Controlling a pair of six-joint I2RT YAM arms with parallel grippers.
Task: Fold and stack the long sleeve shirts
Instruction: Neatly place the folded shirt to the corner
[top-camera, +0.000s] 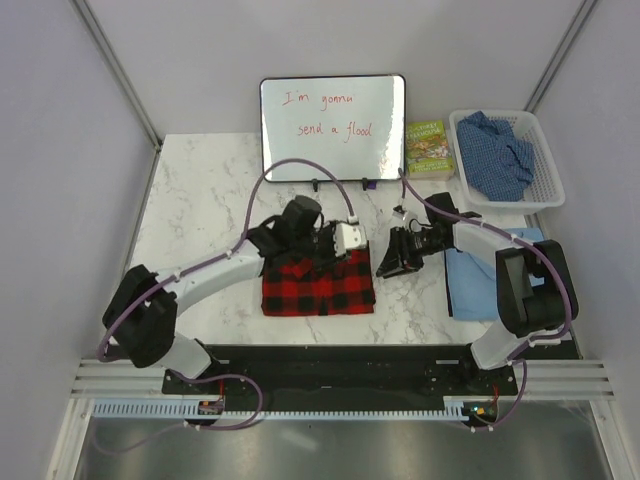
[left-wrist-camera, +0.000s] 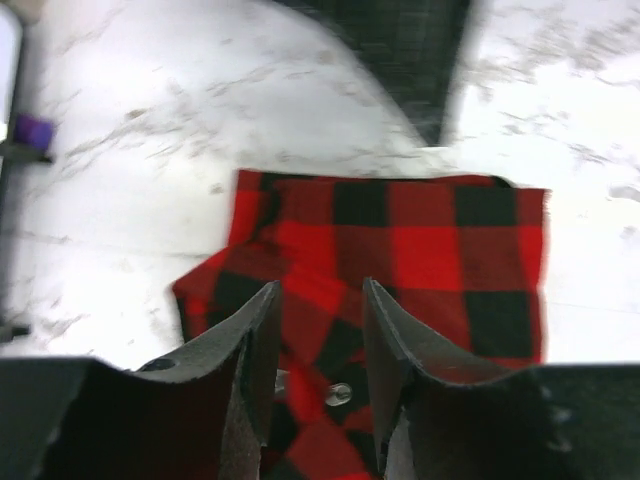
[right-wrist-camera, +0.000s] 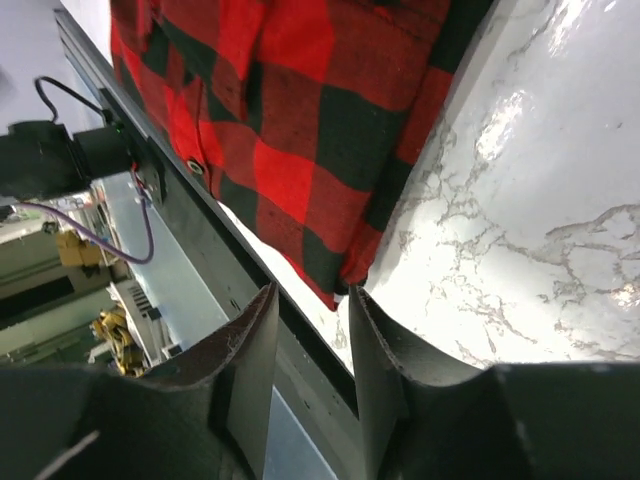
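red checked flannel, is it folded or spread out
Folded: the red checked flannel lies as a compact rectangle, with no sleeves stretched out and layers doubled at its edges.

**What you have around the jaws besides the job**

Beyond both sets of jaws, near the table's far edge, a whiteboard (top-camera: 333, 128) stands upright with "I'm gonna send a flood" handwritten on it in red. A small purple clip (top-camera: 366, 183) sits at its foot, beyond the gap between the left jaws and the right jaws. In your left wrist view it shows blurred, far off to the left.

Beyond the right jaws and to their right, a green-covered book (top-camera: 429, 148) lies just beside the whiteboard. Further right still is a white plastic basket (top-camera: 548, 165).

The white marble table (top-camera: 200, 200) lies under both sets of jaws. On their near side, a black base plate (top-camera: 340, 365) runs along the table edge.
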